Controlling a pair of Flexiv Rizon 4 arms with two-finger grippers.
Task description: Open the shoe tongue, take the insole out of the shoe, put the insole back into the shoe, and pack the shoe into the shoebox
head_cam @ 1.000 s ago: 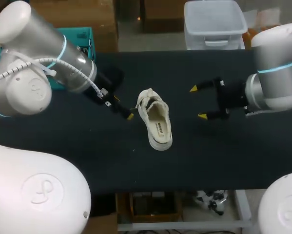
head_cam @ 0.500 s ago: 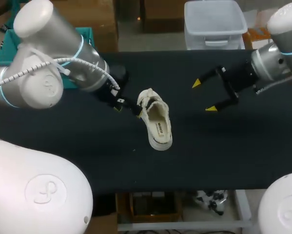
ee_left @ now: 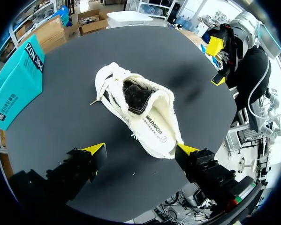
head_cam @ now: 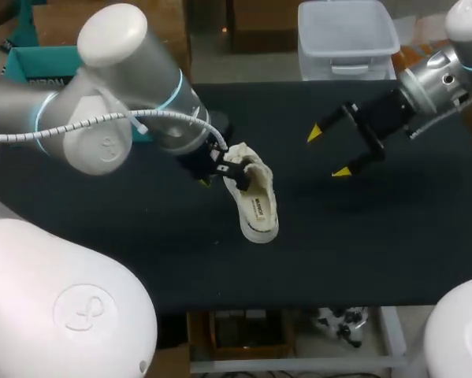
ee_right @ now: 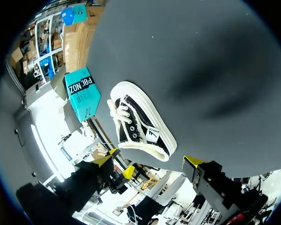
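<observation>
On the table (head_cam: 377,252), shoe (head_cam: 254,197) lengthwise near-to-far, toe farthest

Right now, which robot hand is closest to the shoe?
The left hand: it is open right above the white shoe, while the right hand hangs open well off to the side.

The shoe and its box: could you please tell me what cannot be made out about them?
- Insole: its front end, deep inside the shoe, in head and left wrist views.
- Shoebox: open or shut; left arm covers it in head view, rim cuts it in left wrist view.
- Left gripper: whether a finger touches the heel, left wrist view.
</observation>
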